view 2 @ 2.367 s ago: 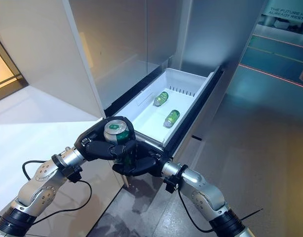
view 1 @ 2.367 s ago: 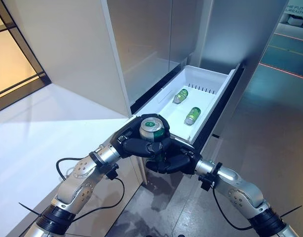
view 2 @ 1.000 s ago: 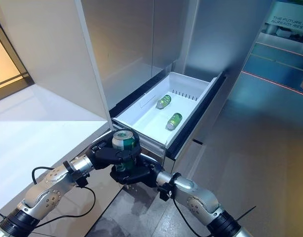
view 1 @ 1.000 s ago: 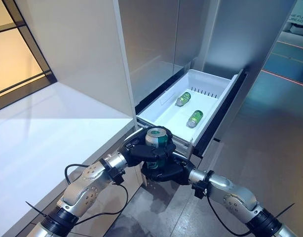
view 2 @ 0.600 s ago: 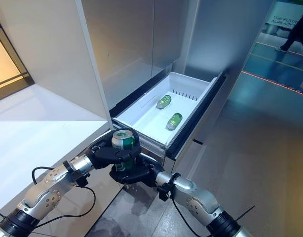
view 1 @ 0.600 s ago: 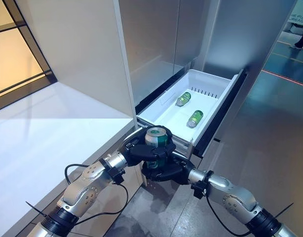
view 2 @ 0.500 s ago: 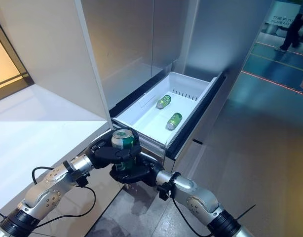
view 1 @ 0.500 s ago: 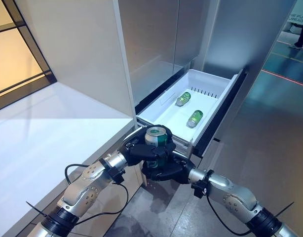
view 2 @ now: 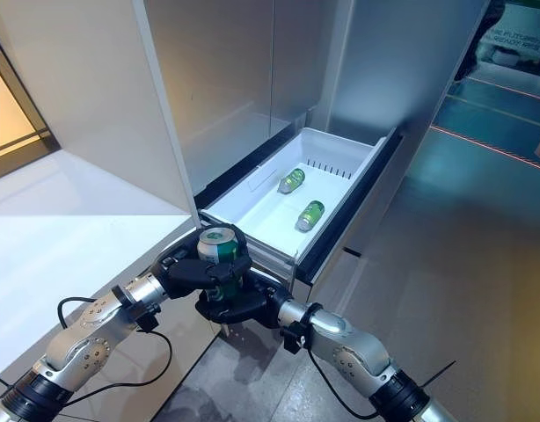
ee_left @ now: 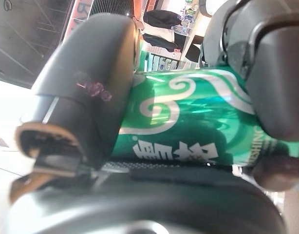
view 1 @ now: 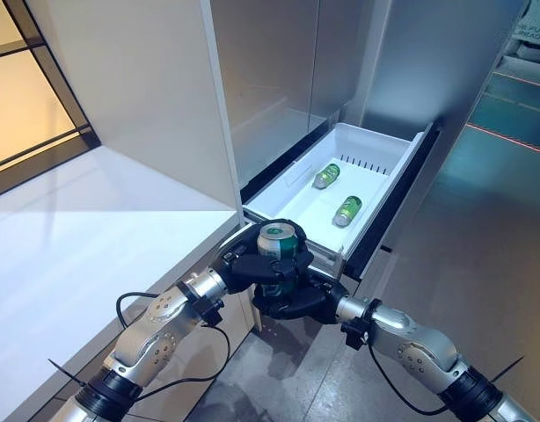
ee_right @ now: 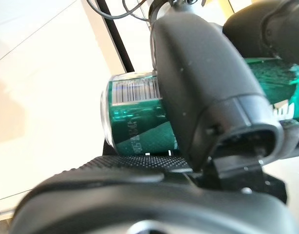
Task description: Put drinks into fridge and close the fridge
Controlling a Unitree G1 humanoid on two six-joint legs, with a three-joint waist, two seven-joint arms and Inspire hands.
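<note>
A green can [view 1: 274, 243] stands upright between both hands, just in front of the near end of the open white fridge drawer [view 1: 292, 202]. My left hand [view 1: 244, 262] is curled round its upper part; its wrist view shows the thumb and fingers on the can [ee_left: 188, 126]. My right hand [view 1: 296, 301] is curled round its lower part; the can also shows in the right wrist view [ee_right: 135, 117]. Green cans [view 1: 346, 210] lie on their sides inside the drawer.
The fridge body [view 1: 279, 79] rises behind the drawer, with a white panel [view 1: 120, 88] to its left. A white counter [view 1: 68, 229] lies at the left. Grey floor [view 1: 463, 255] spreads to the right of the drawer's dark front [view 1: 402, 193].
Since 2.4 s ago the camera has shifted but the can stands about as far from the drawer as before. In the last second the can has barely moved.
</note>
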